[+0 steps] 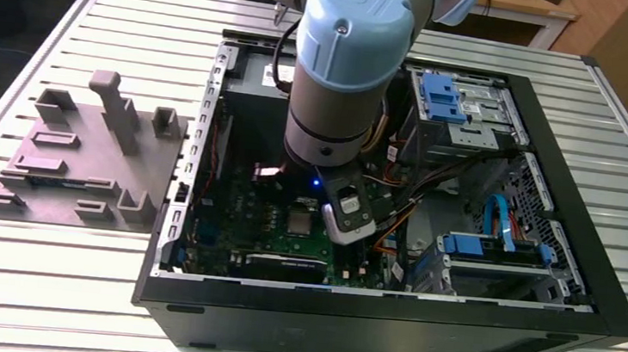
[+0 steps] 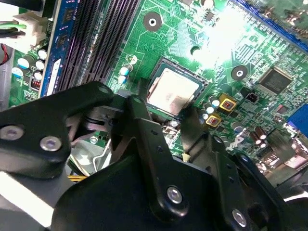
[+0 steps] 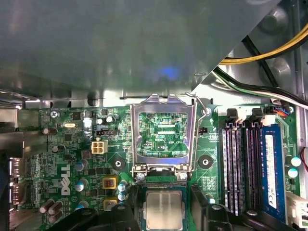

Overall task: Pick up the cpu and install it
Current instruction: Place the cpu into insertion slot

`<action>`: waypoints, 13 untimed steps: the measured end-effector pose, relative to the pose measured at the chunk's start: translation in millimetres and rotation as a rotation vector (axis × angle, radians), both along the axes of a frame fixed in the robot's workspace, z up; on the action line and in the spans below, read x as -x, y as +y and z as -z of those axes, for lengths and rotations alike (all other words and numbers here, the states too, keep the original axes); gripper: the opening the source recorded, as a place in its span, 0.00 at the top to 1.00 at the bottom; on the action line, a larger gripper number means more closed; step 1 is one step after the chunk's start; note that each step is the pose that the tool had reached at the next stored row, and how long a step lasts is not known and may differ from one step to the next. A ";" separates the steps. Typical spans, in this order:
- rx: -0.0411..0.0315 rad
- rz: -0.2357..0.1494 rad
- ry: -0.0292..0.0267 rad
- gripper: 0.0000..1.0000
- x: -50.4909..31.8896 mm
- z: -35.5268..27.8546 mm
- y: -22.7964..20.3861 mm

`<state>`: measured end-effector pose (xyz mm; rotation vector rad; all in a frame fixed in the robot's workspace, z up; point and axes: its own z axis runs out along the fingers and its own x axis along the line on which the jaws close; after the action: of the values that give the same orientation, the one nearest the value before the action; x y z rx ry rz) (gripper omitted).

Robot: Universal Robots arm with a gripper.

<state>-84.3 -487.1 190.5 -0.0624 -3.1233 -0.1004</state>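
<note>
The cpu [image 2: 173, 89], a small square chip with a silvery top, lies flat in its socket on the green motherboard [image 2: 250, 53] inside the open computer case [image 1: 392, 322]. In the first wrist view the cpu [image 3: 163, 209] sits just below the socket's raised metal load plate [image 3: 161, 103]. My gripper [image 2: 161, 108] hovers right above the chip. Its black fingers [image 2: 137, 113] stand apart, one on each side of the cpu, and do not seem to press on it. In the exterior view the gripper [image 1: 332, 228] reaches down into the case beside the cpu [image 1: 302, 222].
Black memory slots [image 3: 238, 163] and a blue-labelled stick [image 3: 269, 168] run beside the socket. Yellow and black cables [image 3: 269, 48] cross nearby. Metal drive bays [image 1: 448, 98] with blue latches stand at the case's right side in the exterior view. A grey fixture block [image 1: 85, 158] stands on the slatted table at the exterior view's left.
</note>
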 end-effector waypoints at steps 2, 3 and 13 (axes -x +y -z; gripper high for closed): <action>0.0003 0.000 0.0004 0.53 0.0 0.2 -0.1; 0.0002 0.000 0.0004 0.53 0.0 0.4 -0.1; -0.0004 0.000 0.0000 0.58 -0.1 0.8 0.0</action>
<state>-84.1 -487.1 189.7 -0.0624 -3.1233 -0.1010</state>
